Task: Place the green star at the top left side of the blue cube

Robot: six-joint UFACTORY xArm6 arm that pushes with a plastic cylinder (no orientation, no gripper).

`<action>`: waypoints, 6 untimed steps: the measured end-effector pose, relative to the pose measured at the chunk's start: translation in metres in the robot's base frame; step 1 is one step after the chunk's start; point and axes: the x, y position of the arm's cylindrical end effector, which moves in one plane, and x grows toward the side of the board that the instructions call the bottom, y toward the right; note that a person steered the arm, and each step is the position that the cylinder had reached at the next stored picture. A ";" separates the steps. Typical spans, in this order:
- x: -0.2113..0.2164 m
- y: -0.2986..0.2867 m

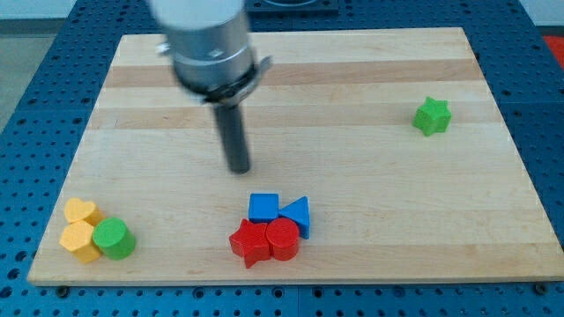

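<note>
Your green star [432, 116] sits alone near the board's [352, 70] right edge, toward the view's top, well apart from the blue cube [263, 207] at bottom centre. Touching that cube you see a blue triangle [297, 214], a red star [249, 242] and a red cylinder [284, 238]. My tip [239, 167], a bare rod holding nothing, stands just above the cube's upper left. At bottom left cluster a yellow heart [81, 211], a yellow hexagon [80, 240] and a green cylinder [114, 239].

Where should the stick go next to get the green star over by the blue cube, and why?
Probably swing my tip toward the view's right, around behind the green star. The star sits far off near the view's right edge, while the blue cube lies just below my tip. Only from the star's far side could I push it leftward toward the cube's top left.
</note>
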 end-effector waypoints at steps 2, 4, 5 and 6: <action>0.013 0.198; -0.062 0.332; -0.071 0.267; -0.056 0.181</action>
